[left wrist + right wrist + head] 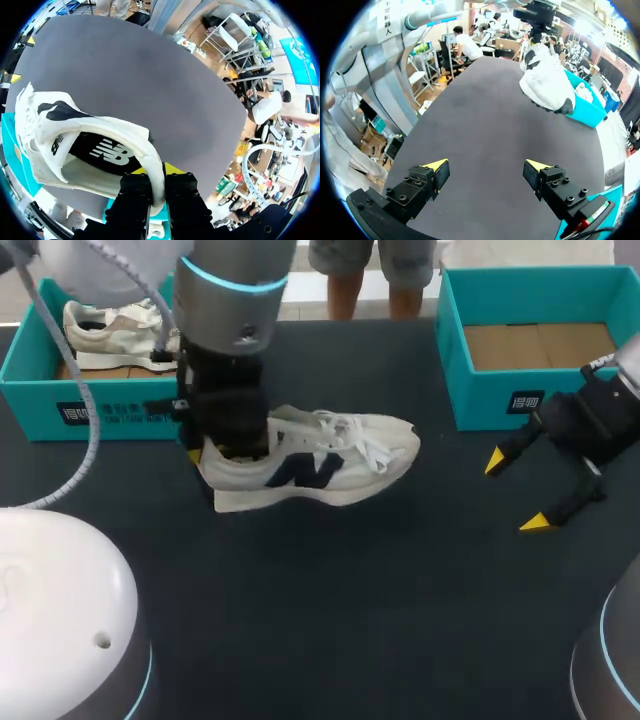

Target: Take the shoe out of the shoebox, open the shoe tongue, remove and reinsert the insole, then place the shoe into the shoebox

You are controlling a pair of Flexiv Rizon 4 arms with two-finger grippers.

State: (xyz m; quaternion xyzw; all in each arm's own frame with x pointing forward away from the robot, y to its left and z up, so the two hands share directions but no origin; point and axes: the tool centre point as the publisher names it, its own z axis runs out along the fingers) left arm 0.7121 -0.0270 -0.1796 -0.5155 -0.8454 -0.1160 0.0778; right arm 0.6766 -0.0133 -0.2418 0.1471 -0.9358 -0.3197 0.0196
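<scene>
**Shoe out of the box, held by the heel over the table**

The dark table (330, 620) carries two teal boxes at its far side. The left shoebox (40, 390) has a second shoe (115, 335) lying in it. The right shoebox (470, 390) shows its brown cardboard bottom.

Between them, over the middle of the table, is the white shoe (330, 455). Its heel is toward my left arm and its toe points at my right one. It seems lifted well off the table and slightly tilted. I judge it is held this way so the laces and tongue face the free arm, which could then pull the tongue open.

The left hand (154, 172) is pinching the heel wall, with one finger inside the collar and one outside. The shoe's mouth opens just ahead of it, and the dark insole (100, 150) looks seated inside.

The right hand (515, 493) hangs in front of the right shoebox, well apart from the toe. Its fingers are spread wide and touch nothing.
</scene>
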